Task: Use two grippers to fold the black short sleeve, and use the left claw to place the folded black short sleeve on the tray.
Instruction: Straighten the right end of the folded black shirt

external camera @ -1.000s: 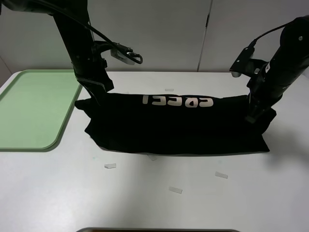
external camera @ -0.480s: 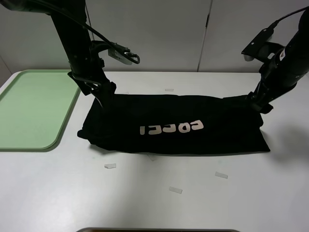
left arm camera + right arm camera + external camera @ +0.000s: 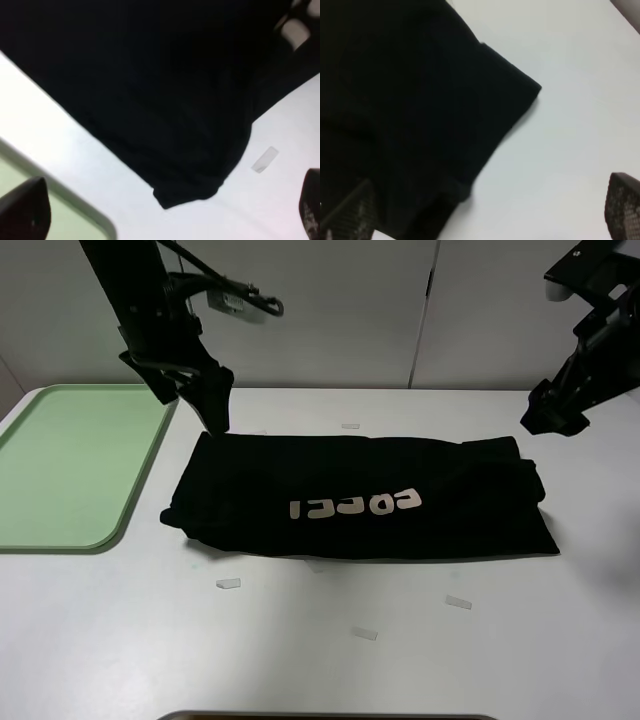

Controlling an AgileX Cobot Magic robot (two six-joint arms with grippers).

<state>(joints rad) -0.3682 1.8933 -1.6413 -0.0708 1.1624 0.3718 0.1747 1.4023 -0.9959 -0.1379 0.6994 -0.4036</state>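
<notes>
Between folds: both end effectors released, hanging clear of the shirt.

Large black cloth T-shirt (image 3: pixel 360 495) lying flat on white bench (image 3: pixel 300 650) as a long band, pale block lettering (image 3: pixel 355 506) face up, near the pale mint-green plastic tray (image 3: pixel 70 460) but not on it. Left end effector (image 3: pixel 205 405) hovering over the tray-side end, right end effector (image 3: pixel 555 418) over the far end, jaws of both spread wide and empty in the wrist views. Judged: lengthwise fold done, crosswise fold pending. Next: regrip the band ends through all layers, halve the band, then left-only carry to the tray.
</notes>
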